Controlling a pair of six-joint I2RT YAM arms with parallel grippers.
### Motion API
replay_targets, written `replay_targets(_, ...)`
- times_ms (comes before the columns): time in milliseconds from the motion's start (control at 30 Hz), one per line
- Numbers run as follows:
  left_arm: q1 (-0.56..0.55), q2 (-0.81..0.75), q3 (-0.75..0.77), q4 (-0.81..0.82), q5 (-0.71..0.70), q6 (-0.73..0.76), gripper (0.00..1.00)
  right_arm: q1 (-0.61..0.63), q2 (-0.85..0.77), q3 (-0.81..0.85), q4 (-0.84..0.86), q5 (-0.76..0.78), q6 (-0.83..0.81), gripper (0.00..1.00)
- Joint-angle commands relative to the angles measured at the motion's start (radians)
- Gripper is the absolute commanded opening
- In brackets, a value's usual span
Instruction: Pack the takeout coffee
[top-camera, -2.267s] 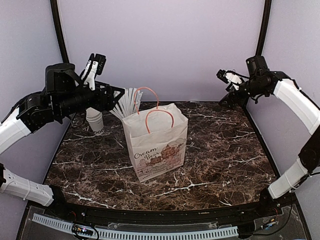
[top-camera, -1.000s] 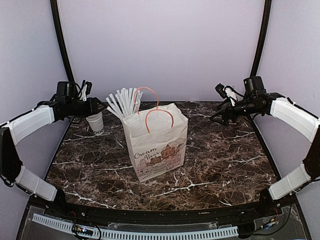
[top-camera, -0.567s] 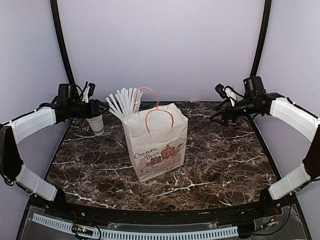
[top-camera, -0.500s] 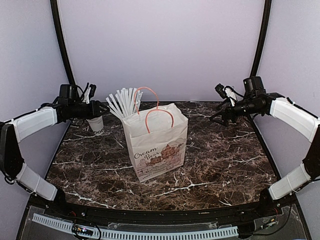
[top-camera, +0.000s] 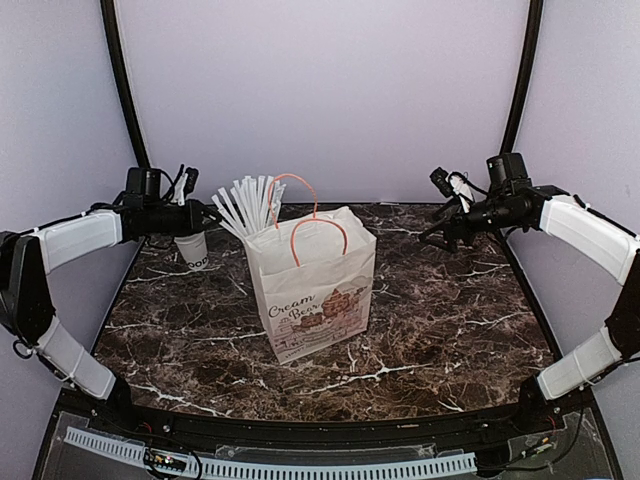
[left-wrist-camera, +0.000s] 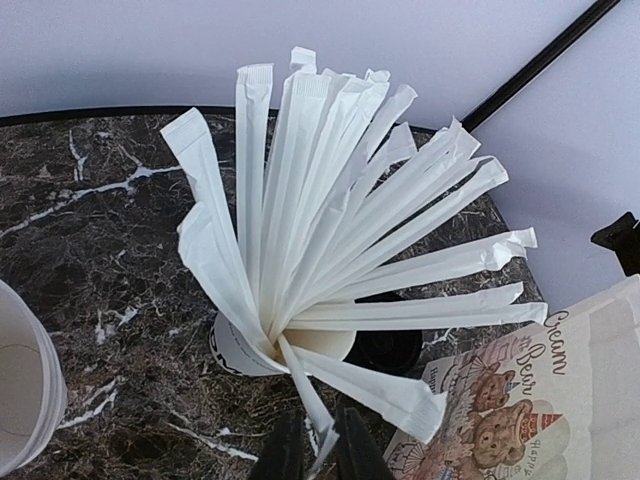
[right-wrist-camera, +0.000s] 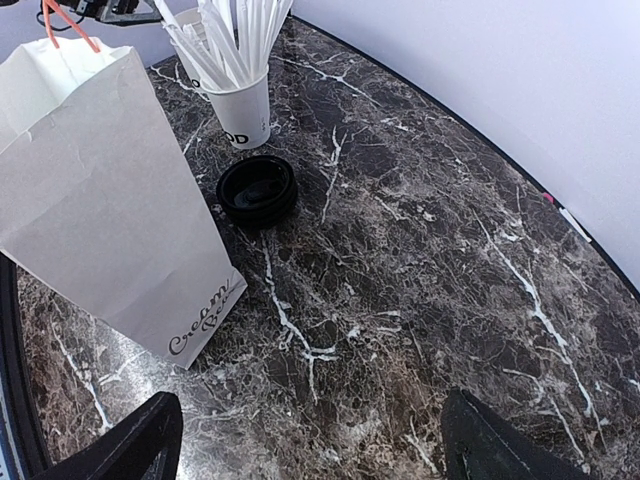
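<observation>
Takeout coffee: no lidded cup made out in any view; place and axis cannot tell. Black lid (right-wrist-camera: 257, 190) lies flat, frame upper left, between straw cup (right-wrist-camera: 245, 118) and paper bag (right-wrist-camera: 100, 200). Left gripper (left-wrist-camera: 318, 452) narrowed around wrapped straw (left-wrist-camera: 308, 400) tip, clamp unclear. Right gripper (right-wrist-camera: 320, 445) spread wide, holding nothing.
</observation>
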Motion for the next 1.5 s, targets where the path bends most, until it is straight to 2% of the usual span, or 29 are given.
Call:
replay_targets(0, 0.001, 0.012, 0.035, 0.039, 0.030, 0.006, 0.13, 0.002, -0.008, -0.004, 0.015, -0.006, -0.003, 0.91)
replay_targets(100, 0.001, -0.005, 0.039, 0.038, 0.031, 0.013, 0.06, 0.002, -0.012, -0.009, 0.015, -0.005, -0.003, 0.91)
replay_targets(200, 0.001, -0.045, 0.066, -0.040, 0.023, 0.031, 0.00, 0.002, -0.017, -0.013, 0.015, 0.000, -0.005, 0.91)
replay_targets(367, -0.001, -0.129, 0.175, -0.224, -0.044, 0.085, 0.00, 0.002, -0.012, -0.005, 0.013, -0.006, -0.004, 0.91)
replay_targets(533, -0.001, -0.193, 0.349, -0.495, -0.121, 0.145, 0.00, 0.003, -0.010, 0.005, 0.013, -0.016, 0.000, 0.91)
replay_targets(667, -0.018, -0.251, 0.455, -0.612, -0.194, 0.184, 0.00, 0.002, -0.016, 0.006, 0.014, -0.020, 0.001, 0.91)
replay_targets(700, -0.041, -0.275, 0.461, -0.611, -0.198, 0.194, 0.00, 0.002, -0.018, 0.006, 0.014, -0.019, 0.001, 0.91)
replay_targets(867, -0.115, -0.359, 0.431, -0.524, 0.036, 0.140, 0.00, 0.002, -0.038, 0.002, 0.009, -0.006, 0.000, 0.91)
replay_targets(1067, -0.195, -0.459, 0.403, -0.480, 0.158, 0.089, 0.00, 0.002, -0.047, -0.018, 0.016, 0.003, 0.000, 0.91)
replay_targets(1267, -0.200, -0.572, 0.399, -0.580, 0.127, 0.078, 0.00, 0.003, -0.039, -0.017, 0.013, 0.003, -0.001, 0.91)
replay_targets(1467, -0.202, -0.605, 0.389, -0.687, 0.134, 0.073, 0.00, 0.002, -0.042, -0.020, 0.012, 0.001, -0.002, 0.92)
